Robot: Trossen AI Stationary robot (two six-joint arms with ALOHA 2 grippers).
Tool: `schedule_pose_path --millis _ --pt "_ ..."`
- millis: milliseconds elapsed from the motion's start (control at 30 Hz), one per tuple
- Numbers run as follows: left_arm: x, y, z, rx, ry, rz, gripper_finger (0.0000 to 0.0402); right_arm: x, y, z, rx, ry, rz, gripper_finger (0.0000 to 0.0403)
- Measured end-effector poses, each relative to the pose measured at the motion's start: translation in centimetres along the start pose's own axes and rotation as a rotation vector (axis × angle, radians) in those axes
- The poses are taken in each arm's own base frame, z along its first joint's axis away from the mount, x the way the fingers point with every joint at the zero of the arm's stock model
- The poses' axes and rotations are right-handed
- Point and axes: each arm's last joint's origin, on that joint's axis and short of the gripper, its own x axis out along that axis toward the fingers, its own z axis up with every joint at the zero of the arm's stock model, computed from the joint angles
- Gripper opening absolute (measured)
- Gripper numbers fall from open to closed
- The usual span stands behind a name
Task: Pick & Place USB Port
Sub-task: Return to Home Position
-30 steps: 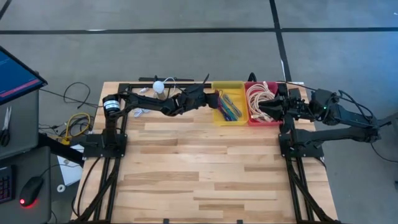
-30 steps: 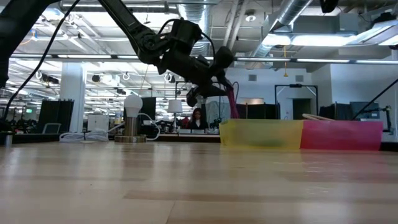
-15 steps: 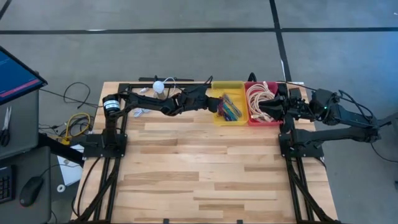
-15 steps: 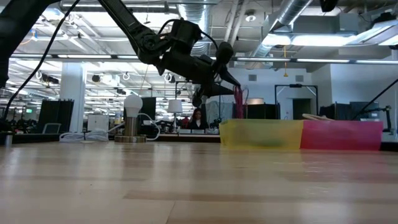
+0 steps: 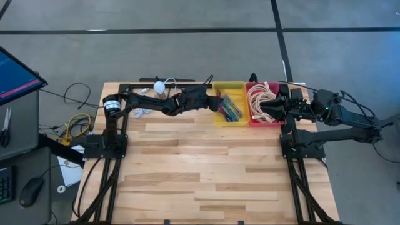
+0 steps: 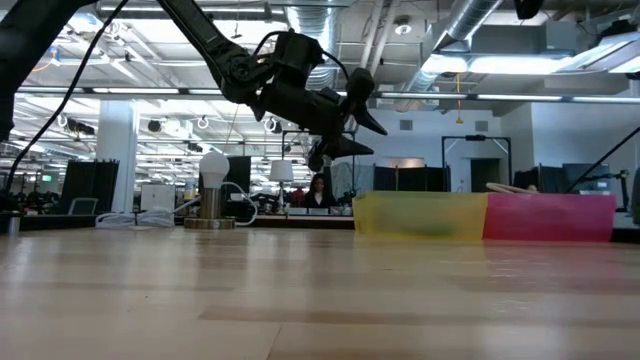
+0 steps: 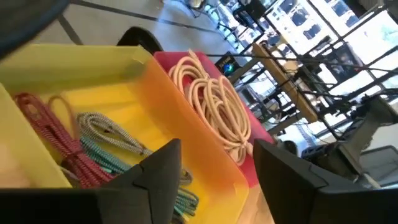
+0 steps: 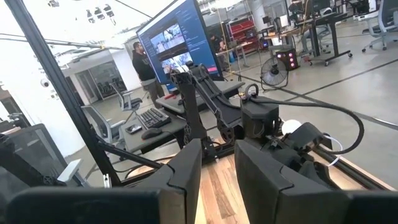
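My left gripper point(image 5: 217, 100) hangs open and empty above the left end of the yellow bin point(image 5: 230, 84) at the table's far edge; it also shows in the low view point(image 6: 372, 138). Several braided cables lie in the yellow bin, among them a red one point(image 7: 50, 130), a grey one point(image 7: 106, 127) and a green one point(image 7: 109, 163). My right gripper point(image 5: 267, 111) waits over the near end of the red bin point(image 5: 253, 122), its fingers a little apart and empty point(image 8: 217, 180). Coiled beige cables point(image 5: 257, 99) fill the red bin.
A small lamp with a white bulb point(image 5: 160, 86) stands at the far edge, left of the bins, with cables around its base. The two bins point(image 6: 420, 215) stand side by side. The wooden tabletop point(image 5: 200, 169) stretches toward the near edge.
My left gripper has carried a hanging red cable a little toward the table's right edge, over the yellow bin, and let go. The cable no longer hangs below the fingers; it has dropped into the bin.
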Motion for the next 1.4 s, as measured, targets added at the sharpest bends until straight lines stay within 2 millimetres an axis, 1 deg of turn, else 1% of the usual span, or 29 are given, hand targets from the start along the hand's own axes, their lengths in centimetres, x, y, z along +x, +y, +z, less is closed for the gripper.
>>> schedule_pose_path --millis 100,167,267,367,500,567,700,800,900,1033,1100,1200,1400 --pt "-0.3 -0.7 0.6 -0.002 -0.012 -0.069 0.019 0.0 0.0 0.0 0.0 0.0 0.0 0.0091" --pt "-0.9 -1.9 1.3 0.007 -0.026 -0.135 0.0179 0.0 0.0 0.0 0.0 0.0 0.0 0.0091" --pt "-2.5 -4.2 2.7 0.099 -0.068 -0.218 0.0158 0.0 0.0 0.0 0.0 0.0 0.0 0.0091" --pt "-5.1 -7.3 4.3 0.257 -0.142 -0.293 0.0135 -0.1 0.0 0.1 0.0 -0.005 0.002 0.0091" --pt "-9.3 -11.6 5.9 0.456 -0.241 -0.398 0.0106 -0.2 0.0 0.1 0.0 -0.011 0.004 0.0091" --pt "-11.5 -13.1 6.7 0.52 -0.27 -0.43 0.0095 -0.5 0.0 0.2 0.001 -0.02 0.007 0.0091" --pt "-15.5 -14.8 7.7 0.589 -0.25 -0.447 0.0079 -1.0 0.1 0.3 0.002 -0.035 0.014 0.0091" --pt "-18.1 -15.7 7.9 0.599 -0.207 -0.458 0.0069 -1.6 0.1 0.6 0.003 -0.06 0.022 0.0091" --pt "-20.7 -16.3 8.1 0.597 -0.19 -0.434 0.0059 -2.4 0.1 0.8 0.004 -0.085 0.033 0.0091" --pt "-23.8 -16.6 7.9 0.653 -0.167 -0.361 0.0041 -3.6 0.2 1.0 -0.001 -0.124 0.045 0.0091" --pt "-25.4 -16.6 7.6 0.683 -0.186 -0.371 0.0029 -4.3 0.1 1.0 -0.011 -0.132 0.047 0.009" --pt "-27.6 -16.0 6.9 0.702 -0.196 -0.413 0.0008 -5.0 0.0 0.7 -0.02 -0.111 0.04 0.0078" --pt "-30.7 -13.3 4.9 0.675 -0.215 -0.382 0.0007 -6.0 -0.3 -0.1 -0.034 -0.049 0.025 0.0046"
